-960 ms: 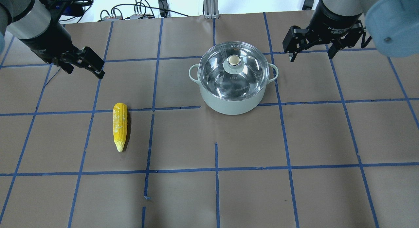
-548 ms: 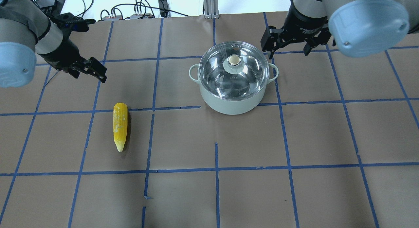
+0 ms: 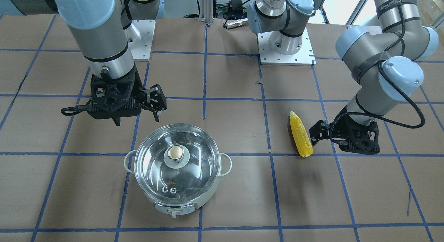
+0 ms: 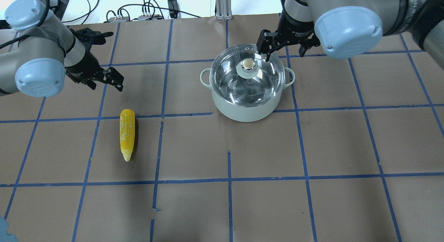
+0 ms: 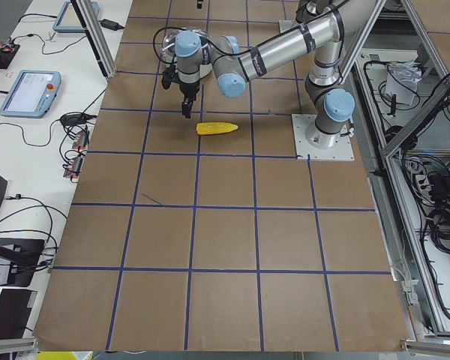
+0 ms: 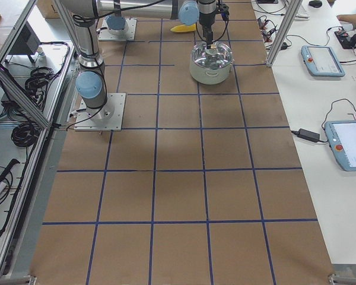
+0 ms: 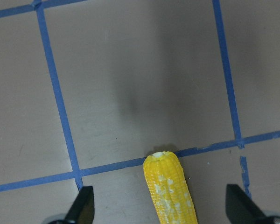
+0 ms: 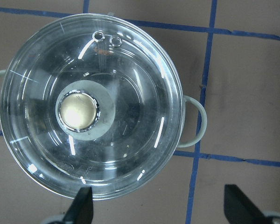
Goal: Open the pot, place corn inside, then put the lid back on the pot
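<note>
The brown paper-covered surface (image 4: 312, 207), ruled into squares with blue tape, carries the pale pot (image 4: 242, 111) a little right of the robot's centre line. Its control tab (image 3: 175, 211) faces away from the robot. The glass lid (image 4: 263, 73) sits closed on the pot, level on the rim, with its two vent holes (image 3: 168, 190) on the tab side. The right claw (image 4: 284, 57) hangs over the pot's right edge. Its jaws are spread wide and empty, and in the right wrist view the lid's knob lies left of the gap between its fingertips. The left claw (image 4: 107, 87) is also spread wide and grips nothing. It hovers near the blunt end of the corn (image 4: 127, 132), which shows between its two fingertips in the left wrist view. The corn lies flat on the surface, well apart from the pot on the robot's left, its pointed tip toward the robot. The beige-topped knob (image 4: 248, 64) stands at the lid's centre.
</note>
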Motion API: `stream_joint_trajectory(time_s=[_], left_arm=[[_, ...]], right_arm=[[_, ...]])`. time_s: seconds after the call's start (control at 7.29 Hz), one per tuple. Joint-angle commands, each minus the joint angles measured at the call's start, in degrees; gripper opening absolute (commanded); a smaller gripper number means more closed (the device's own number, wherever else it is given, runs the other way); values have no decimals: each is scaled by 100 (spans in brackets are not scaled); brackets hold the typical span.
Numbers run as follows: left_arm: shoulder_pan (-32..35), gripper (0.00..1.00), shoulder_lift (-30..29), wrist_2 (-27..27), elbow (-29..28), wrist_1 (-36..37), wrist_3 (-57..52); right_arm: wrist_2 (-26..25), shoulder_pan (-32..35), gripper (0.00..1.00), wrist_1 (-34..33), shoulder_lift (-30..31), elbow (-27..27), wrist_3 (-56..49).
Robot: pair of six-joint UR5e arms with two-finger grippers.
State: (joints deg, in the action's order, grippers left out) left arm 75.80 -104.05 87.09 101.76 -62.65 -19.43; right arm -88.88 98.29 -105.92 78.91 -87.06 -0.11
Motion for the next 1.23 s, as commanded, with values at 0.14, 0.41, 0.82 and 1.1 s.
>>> stream_joint_trajectory(time_s=[0.14, 0.41, 0.82, 1.1], left_arm=[[14, 100, 130, 45, 615, 243, 1281], [14, 100, -61, 525, 1247, 1293, 1642], [22, 100, -326, 598, 1426, 1721, 1644], [75, 100, -221, 599, 1426, 1704, 1644]], right_arm=[[-77, 522, 99, -682, -480, 109, -209], [-86, 612, 99, -701, -928, 320, -209], [-121, 534, 98, -1149, -1202, 382, 462], [-244, 516, 98, -1115, -1255, 549, 976]])
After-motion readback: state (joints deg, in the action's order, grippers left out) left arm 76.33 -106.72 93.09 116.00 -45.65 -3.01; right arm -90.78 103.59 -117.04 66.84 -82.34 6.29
